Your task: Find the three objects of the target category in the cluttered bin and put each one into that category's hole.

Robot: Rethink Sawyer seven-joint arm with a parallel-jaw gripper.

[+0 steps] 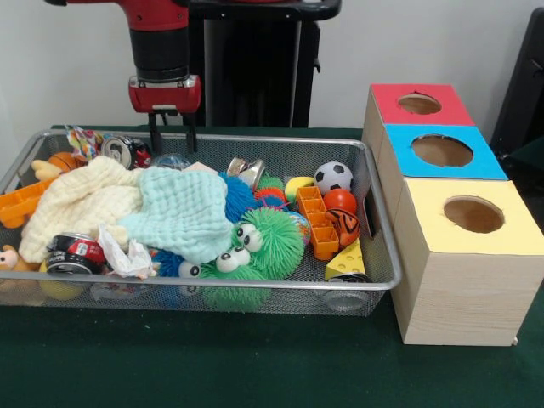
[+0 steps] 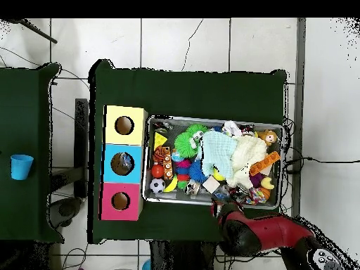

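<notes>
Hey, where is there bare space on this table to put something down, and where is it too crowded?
Free: the green tabletop in front of the wire bin and the strip beyond the three-hole box in the overhead view. Crowded: the bin's inside, packed with cloths and toys. The gripper hangs over its far rim.

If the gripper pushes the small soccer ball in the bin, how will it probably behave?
The soccer ball is round, so it would probably roll rather than slide. It lies among an orange ball and other toys, which may stop it soon. It looks like a light toy ball.
</notes>
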